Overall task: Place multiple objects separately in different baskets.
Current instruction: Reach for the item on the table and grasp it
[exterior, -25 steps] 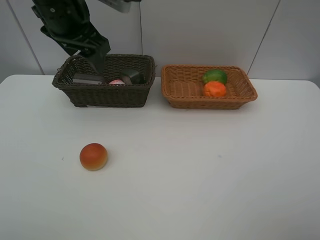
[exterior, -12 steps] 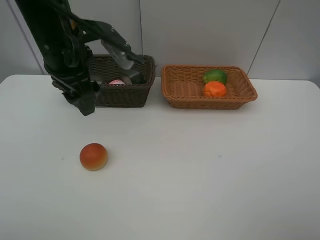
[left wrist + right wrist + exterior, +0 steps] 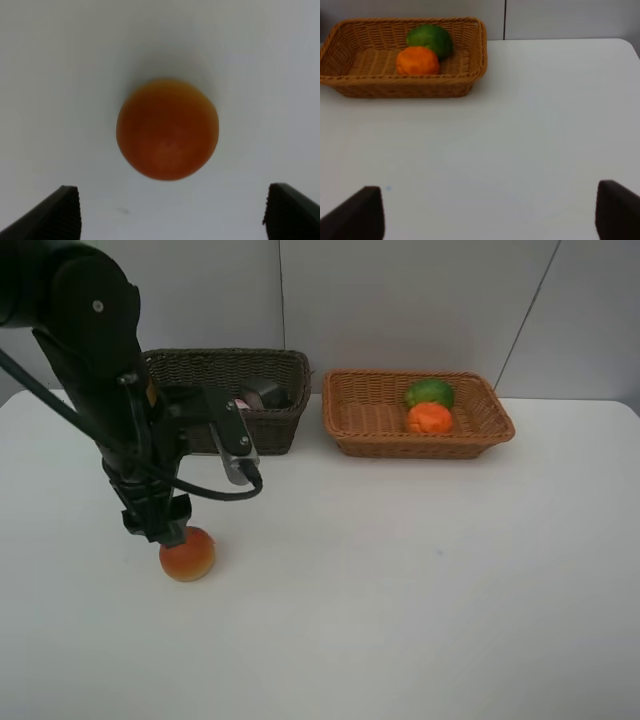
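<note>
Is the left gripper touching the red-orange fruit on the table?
Apart. The left wrist view shows both fingertips spread wide, with bare white table between each and the red-orange fruit; the left gripper is open around it, not closed.

I work in what looks like a lab or test bench, not a home. My table (image 3: 420, 590) is a plain white surface, bare apart from staged props: a dark wicker basket (image 3: 270, 390), a tan wicker basket (image 3: 370, 425) and a few pieces of fruit. Behind it stand blank pale wall panels (image 3: 400, 300) with thin seams. My black arm (image 3: 90, 370) trails an exposed cable (image 3: 215, 492).
</note>
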Robot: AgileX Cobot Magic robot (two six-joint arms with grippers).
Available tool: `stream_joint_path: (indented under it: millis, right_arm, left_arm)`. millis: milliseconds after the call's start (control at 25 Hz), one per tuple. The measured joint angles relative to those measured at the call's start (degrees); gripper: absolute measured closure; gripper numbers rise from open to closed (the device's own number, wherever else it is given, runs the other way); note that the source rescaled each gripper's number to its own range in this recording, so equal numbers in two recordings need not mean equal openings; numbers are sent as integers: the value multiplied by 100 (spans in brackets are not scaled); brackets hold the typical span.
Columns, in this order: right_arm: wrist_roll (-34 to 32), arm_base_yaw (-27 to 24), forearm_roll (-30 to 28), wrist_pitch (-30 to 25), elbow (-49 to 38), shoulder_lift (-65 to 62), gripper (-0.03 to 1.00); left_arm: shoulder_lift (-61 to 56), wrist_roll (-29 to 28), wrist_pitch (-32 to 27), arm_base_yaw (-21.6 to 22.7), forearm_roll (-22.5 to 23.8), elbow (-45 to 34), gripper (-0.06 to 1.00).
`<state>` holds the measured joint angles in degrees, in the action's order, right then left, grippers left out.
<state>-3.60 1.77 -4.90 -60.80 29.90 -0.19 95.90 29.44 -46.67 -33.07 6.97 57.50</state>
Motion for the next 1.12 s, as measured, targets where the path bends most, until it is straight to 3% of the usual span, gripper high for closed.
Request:
stream_joint_path:
  millis: [280, 1120]
  right_arm:
    - [0, 0, 0, 0, 0, 0, 3]
    - [0, 0, 0, 0, 0, 0, 3]
  left_arm:
    - [77, 404, 864, 6, -41, -359, -1]
    - [921, 461, 1014, 24, 65, -387, -1]
